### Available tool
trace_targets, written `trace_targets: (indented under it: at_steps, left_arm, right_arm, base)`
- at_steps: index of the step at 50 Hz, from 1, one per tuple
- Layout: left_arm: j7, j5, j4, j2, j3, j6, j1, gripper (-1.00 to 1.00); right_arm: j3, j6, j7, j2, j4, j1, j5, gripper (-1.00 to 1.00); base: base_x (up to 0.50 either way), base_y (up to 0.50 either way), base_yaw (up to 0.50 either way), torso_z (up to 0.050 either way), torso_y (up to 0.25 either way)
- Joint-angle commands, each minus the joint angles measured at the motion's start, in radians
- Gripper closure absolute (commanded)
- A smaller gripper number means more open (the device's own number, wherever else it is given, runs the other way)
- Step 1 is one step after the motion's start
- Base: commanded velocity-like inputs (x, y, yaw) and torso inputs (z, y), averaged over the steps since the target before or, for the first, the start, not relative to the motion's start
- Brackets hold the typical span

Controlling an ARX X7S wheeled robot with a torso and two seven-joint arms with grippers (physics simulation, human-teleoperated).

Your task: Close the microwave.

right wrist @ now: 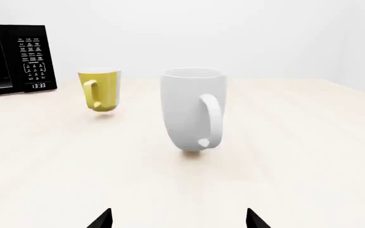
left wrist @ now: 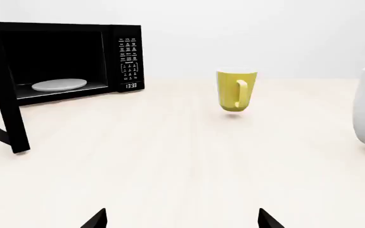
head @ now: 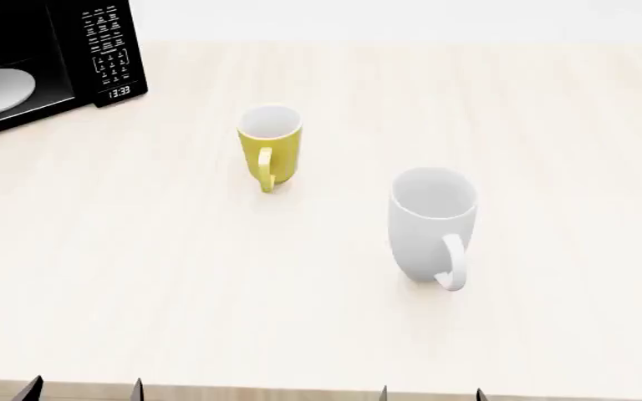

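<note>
— Where is the microwave (left wrist: 68, 59)?

— At the far left of the pale wooden table (head: 333, 334), door (left wrist: 4, 85) swung open, white plate (left wrist: 59, 85) inside.

— Your grippers?

— My left gripper (left wrist: 181, 219) and right gripper (right wrist: 179, 219) have fingers apart, holding nothing. Right of the microwave stands a yellow mug (head: 268, 154), a white mug (head: 433, 225) nearer to me. Plain white wall (right wrist: 233, 33) behind.

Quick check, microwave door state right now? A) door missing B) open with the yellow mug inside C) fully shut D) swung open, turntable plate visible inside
D: in the left wrist view the microwave has its door swung out edge-on toward the camera, and the white turntable plate shows in the open cavity; the yellow mug stands outside on the table.
</note>
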Motion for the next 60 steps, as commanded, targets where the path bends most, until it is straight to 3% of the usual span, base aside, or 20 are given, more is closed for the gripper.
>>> trace_targets:
  at_steps: [1,25,38,53,60]
  left_arm:
    - [-0.006,-0.016,0.005,-0.018,0.026,-0.015,0.002,-1.0]
    - [-0.072,-0.053,-0.008,-0.068,0.08,0.012,-0.004,-1.0]
    - [-0.252,0.193,0.439,-0.119,0.024,0.302,0.068,-1.0]
    - [-0.289,0.192,0.517,-0.122,0.026,0.296,0.086,-1.0]
    - [-0.292,0.186,0.521,-0.128,0.039,0.28,0.09,-1.0]
  right_arm:
    - [-0.021,-0.01,0.016,0.015,0.001,-0.002,0.02,-1.0]
    - [-0.079,-0.011,0.077,0.067,-0.002,0.001,0.079,-1.0]
    - [-0.007,-0.479,0.201,0.087,-0.323,-0.019,-0.013,-1.0]
    - [-0.008,-0.456,0.257,0.089,-0.387,-0.019,-0.088,-1.0]
    - [-0.026,-0.464,0.274,0.094,-0.385,-0.032,-0.142,-1.0]
  base:
    - [0.0,0.0,0.0,0.0,0.0]
    - [0.0,0.0,0.0,0.0,0.0]
    - [0.0,0.0,0.0,0.0,0.0]
    - [0.0,0.0,0.0,0.0,0.0]
    - [0.0,0.5,0.0,0.0,0.0]
